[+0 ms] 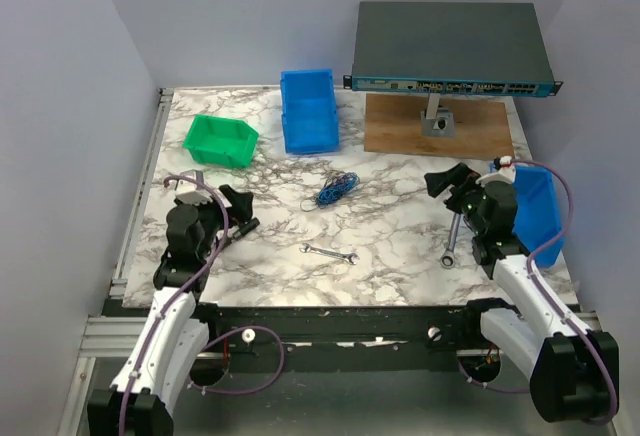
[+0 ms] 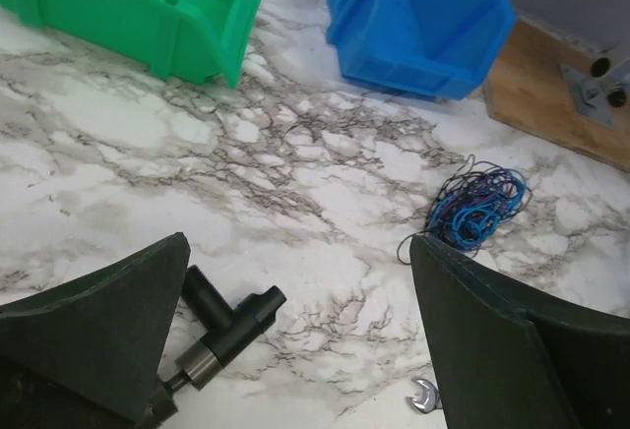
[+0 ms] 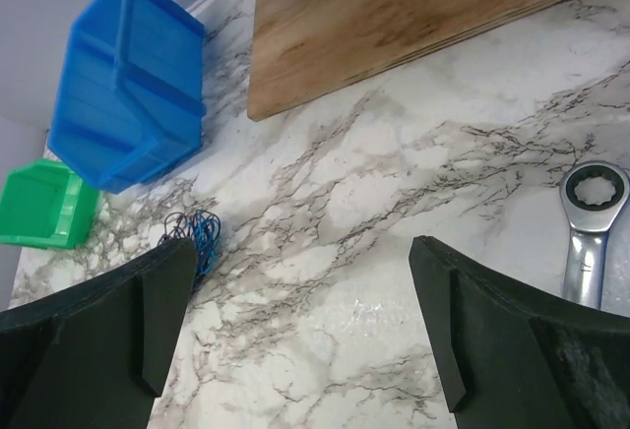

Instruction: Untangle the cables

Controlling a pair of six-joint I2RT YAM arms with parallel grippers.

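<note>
Veined marble tabletop [image 1: 400,226] carries thread-thin blue-and-black cables [image 1: 335,189], loosely balled.

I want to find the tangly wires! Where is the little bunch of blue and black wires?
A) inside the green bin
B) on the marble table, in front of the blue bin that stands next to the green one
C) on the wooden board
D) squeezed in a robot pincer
B: the cables lie in a loose clump on the bare marble table, a little in front of the blue bin, with nothing holding them.
</note>
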